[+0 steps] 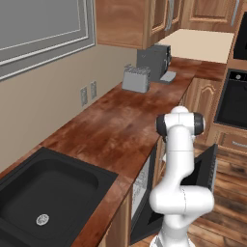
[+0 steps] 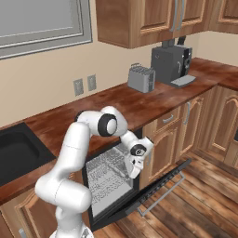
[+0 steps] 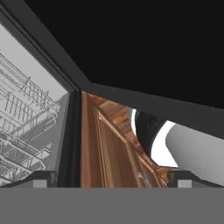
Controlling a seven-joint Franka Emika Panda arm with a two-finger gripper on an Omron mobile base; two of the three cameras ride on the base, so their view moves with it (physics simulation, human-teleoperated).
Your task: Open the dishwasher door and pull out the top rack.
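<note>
A long reddish-brown wooden countertop [image 2: 139, 104] is seen running along the beige wall, with a black sink basin [image 1: 43, 195] set into it at the near end. Further along, a grey toaster [image 2: 141, 78] is stood on the countertop near the wall, and a dark coffee machine [image 2: 173, 64] is placed just beyond it, close by the corner. Below, a wooden plank floor [image 2: 200, 204] is laid in front of the cabinets.
</note>
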